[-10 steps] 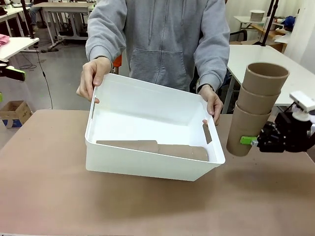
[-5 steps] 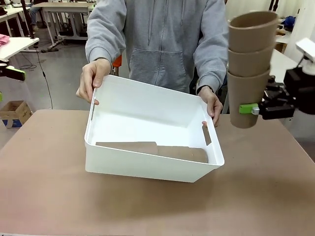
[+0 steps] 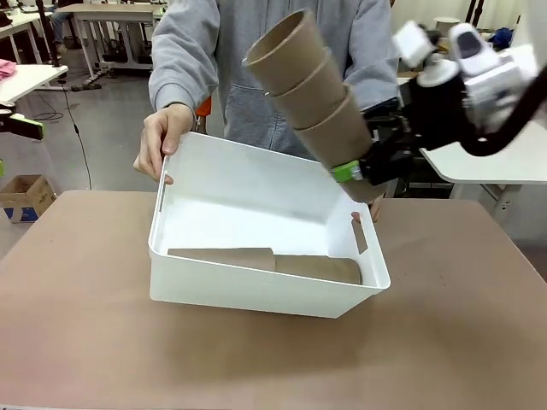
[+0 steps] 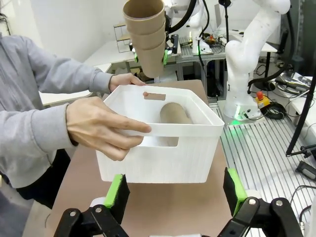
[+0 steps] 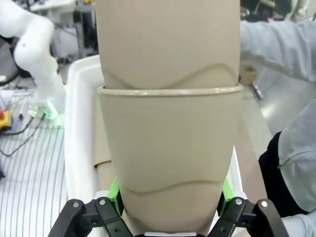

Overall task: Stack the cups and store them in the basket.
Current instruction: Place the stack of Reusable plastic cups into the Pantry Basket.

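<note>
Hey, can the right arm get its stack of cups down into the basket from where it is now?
Probably yes: the right pincer holds the stack tilted above the open basket, with nothing between them; the person's hands grip only the rim.

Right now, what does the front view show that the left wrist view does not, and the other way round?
Front view alone: the person's grey torso and how far the three stacked cups, held near the bottom by the right gripper above the basket, tilt toward the robot's left.

Left wrist view alone: both fingers of the left gripper in full, open, empty, facing one short side of the basket, and the aluminium frame beside the table.

Both: the person's hands holding the basket, the raised stack, and the cups lying inside the basket.
</note>
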Controlling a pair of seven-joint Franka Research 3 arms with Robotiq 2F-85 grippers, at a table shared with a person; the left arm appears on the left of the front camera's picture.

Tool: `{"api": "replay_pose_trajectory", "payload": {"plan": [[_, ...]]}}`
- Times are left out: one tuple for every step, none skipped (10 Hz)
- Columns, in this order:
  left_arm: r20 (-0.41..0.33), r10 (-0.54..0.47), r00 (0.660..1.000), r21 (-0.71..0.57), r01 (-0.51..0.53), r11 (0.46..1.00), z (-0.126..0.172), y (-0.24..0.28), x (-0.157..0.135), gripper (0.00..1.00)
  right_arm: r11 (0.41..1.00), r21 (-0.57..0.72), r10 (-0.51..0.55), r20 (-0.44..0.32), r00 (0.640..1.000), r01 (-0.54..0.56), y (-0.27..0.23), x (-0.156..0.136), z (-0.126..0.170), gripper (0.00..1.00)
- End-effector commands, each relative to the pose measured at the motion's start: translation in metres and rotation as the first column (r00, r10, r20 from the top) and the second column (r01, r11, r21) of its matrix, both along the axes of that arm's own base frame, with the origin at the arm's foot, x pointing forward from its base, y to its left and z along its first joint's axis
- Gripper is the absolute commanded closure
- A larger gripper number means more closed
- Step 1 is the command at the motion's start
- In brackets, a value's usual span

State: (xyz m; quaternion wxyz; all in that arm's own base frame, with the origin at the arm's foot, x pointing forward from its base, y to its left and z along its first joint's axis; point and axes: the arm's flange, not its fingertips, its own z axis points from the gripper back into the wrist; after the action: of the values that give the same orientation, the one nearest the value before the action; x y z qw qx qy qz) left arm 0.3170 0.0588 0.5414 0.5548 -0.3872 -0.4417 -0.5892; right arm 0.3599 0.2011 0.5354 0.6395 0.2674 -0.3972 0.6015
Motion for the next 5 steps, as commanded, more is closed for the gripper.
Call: {"api": "replay_pose_trajectory", "payload": {"plan": [[-0.004, 0.003, 1.0, -0.015, -0.003, 1.0, 0.003, -0.001, -0.001, 0.0, 0.993, -0.102, -0.062, -0.041, 0.997, 0.058, 0.022, 0.033, -0.002, 0.16], [-0.004, 0.003, 1.0, -0.015, -0.003, 1.0, 0.003, -0.001, -0.001, 0.0, 0.988, -0.136, -0.082, -0.048, 0.995, 0.075, 0.033, 0.046, -0.009, 0.16], [-0.004, 0.003, 1.0, -0.015, -0.003, 1.0, 0.003, -0.001, -0.001, 0.0, 0.983, -0.165, -0.095, -0.059, 0.994, 0.084, 0.039, 0.057, -0.02, 0.16], [-0.004, 0.003, 1.0, -0.015, -0.003, 1.0, 0.003, -0.001, -0.001, 0.0, 0.975, -0.2, -0.107, -0.062, 0.992, 0.093, 0.046, 0.067, -0.031, 0.16], [-0.004, 0.003, 1.0, -0.015, -0.003, 1.0, 0.003, -0.001, -0.001, 0.0, 0.964, -0.245, -0.12, -0.06, 0.991, 0.102, 0.063, 0.079, -0.042, 0.16]]}}
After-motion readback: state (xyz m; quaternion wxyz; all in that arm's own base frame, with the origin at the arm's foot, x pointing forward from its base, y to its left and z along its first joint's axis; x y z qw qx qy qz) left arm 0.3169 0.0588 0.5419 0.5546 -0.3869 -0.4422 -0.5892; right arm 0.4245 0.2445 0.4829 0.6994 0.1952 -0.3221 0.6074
